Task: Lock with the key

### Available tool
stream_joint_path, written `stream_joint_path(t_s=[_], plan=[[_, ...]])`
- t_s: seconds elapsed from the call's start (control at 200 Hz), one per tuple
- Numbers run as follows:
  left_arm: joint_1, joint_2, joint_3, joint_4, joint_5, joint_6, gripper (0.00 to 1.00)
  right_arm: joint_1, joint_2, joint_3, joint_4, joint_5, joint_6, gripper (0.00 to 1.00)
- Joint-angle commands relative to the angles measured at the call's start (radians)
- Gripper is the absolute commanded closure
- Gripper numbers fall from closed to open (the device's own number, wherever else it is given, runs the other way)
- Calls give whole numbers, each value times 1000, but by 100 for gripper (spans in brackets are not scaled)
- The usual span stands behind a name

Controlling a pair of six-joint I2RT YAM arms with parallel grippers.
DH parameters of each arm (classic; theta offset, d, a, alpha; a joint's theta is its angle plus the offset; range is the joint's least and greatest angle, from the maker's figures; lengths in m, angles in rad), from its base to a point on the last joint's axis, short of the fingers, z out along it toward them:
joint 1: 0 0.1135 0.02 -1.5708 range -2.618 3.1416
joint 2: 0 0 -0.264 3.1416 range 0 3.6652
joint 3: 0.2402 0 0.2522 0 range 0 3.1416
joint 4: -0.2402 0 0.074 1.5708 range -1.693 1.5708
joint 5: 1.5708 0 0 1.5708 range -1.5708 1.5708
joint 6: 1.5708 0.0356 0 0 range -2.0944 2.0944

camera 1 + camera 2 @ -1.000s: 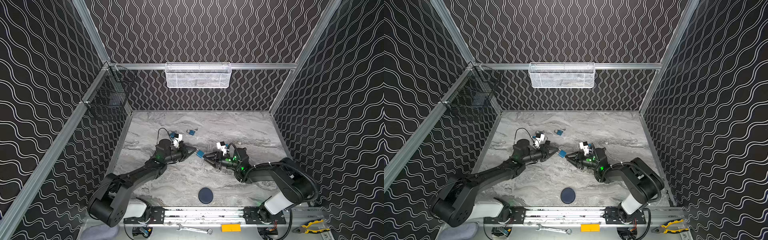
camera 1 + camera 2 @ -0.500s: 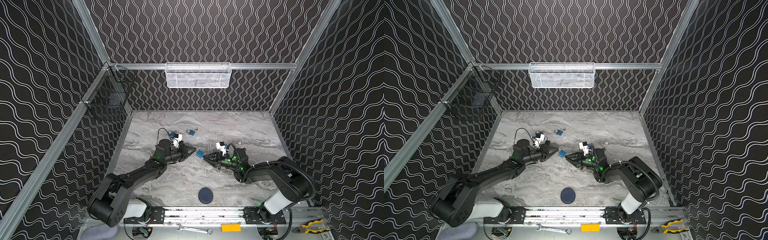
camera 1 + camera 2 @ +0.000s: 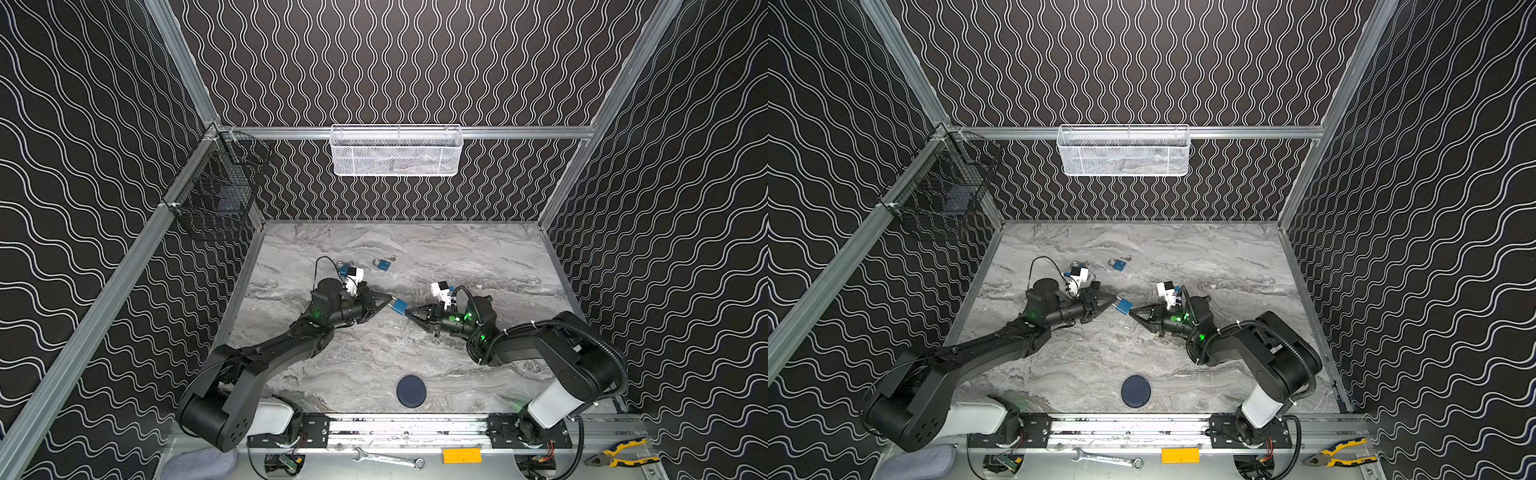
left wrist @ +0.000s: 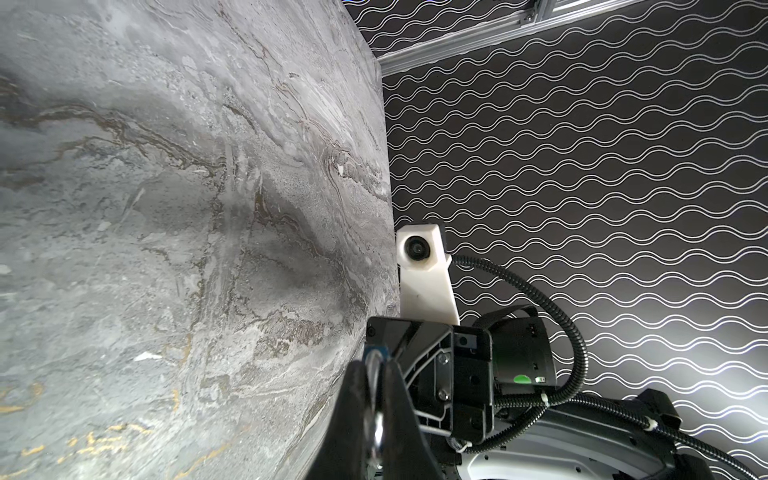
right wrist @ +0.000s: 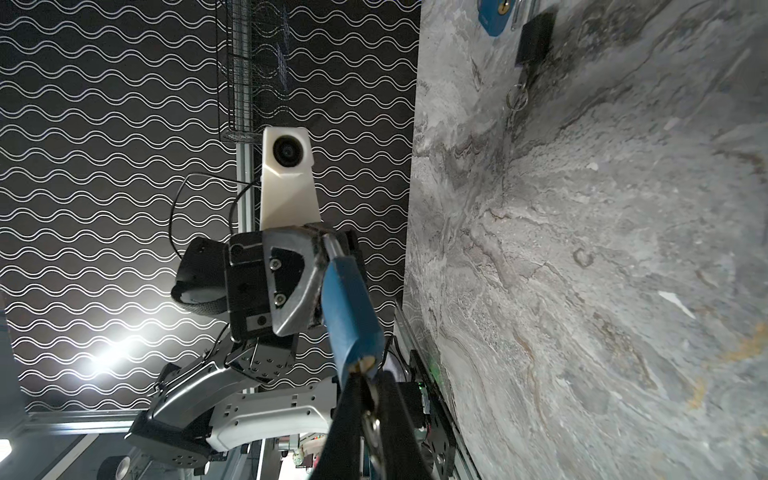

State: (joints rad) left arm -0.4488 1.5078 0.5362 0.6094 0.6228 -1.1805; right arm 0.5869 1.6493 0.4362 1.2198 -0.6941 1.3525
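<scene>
A blue padlock (image 3: 400, 306) (image 3: 1123, 306) hangs in the air over the middle of the marble table (image 3: 478, 257). My left gripper (image 3: 390, 300) (image 4: 374, 368) is shut on its silver shackle (image 4: 377, 415). In the right wrist view the padlock body (image 5: 351, 307) points its brass keyhole end at my right gripper (image 5: 369, 380) (image 3: 409, 312), which is shut on the silver key (image 5: 372, 426). The key's tip sits at the keyhole; how deep it goes is hidden.
A second blue padlock (image 3: 384, 265) lies farther back, and a third (image 3: 344, 269) shows behind the left wrist. A dark round disc (image 3: 411, 391) lies near the front rail. A white mesh basket (image 3: 397, 151) and a black wire basket (image 3: 216, 195) hang on the walls.
The right gripper's jaws have closed onto the key at the padlock's end. Both arms and the padlock have stayed almost where they were.
</scene>
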Motion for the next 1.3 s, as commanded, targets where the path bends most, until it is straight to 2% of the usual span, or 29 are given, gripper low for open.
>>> stream_joint_path(t_s=[0.0, 0.445, 0.836, 1.136, 1.296], plan=[[-1, 5, 4, 59, 12, -2, 100, 0, -11, 3, 11, 6, -8, 99], [1, 42, -21, 179, -33, -68, 100, -1, -36, -19, -47, 41, -29, 100], [16, 227, -47, 461, -7, -201, 100, -31, -68, -46, -46, 35, -33, 100], [27, 177, -40, 348, -18, -137, 100, -53, -101, -63, -86, 41, -64, 100], [62, 169, -34, 334, 15, -128, 100, -61, -112, -79, -86, 44, -67, 100]])
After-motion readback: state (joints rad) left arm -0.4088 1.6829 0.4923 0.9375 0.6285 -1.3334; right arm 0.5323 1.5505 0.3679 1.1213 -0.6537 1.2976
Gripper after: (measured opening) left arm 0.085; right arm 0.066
